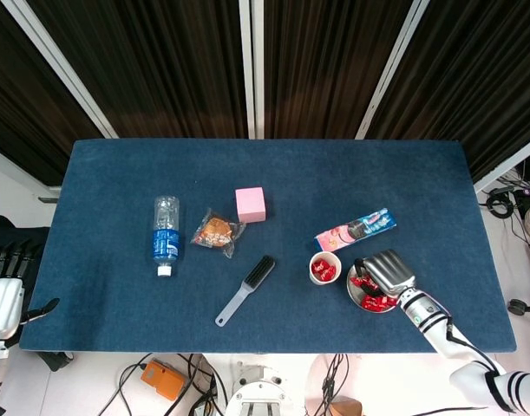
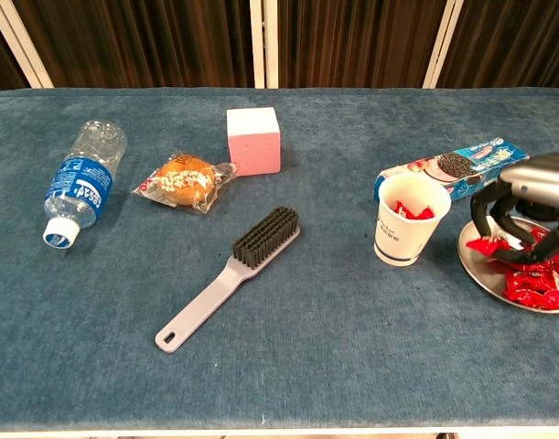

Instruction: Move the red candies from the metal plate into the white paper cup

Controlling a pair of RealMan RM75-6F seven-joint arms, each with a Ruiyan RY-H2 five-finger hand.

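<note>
- The right hand (image 2: pixel 528 218) hangs over the plate (image 2: pixel 478 267), fingers curled down, pinching a red candy (image 2: pixel 485 245).
- The left hand (image 1: pixel 4 299) rests off the desk (image 1: pixel 117 191), open.

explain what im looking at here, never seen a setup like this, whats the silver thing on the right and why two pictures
Both pictures show one moment from the robot's own two cameras: the head view looks down on the whole table, the chest view looks across it from lower down. The silver thing is the right robot hand, on an arm with human-like fingers. It is over a metal plate of red candies and seems to pinch one candy. Beside the plate stands a white paper cup already holding some candies. The left robot hand waits off the table edge, holding nothing. Also lying there: a water bottle, a wrapped bun, a pink block, a brush and a cookie pack.
</note>
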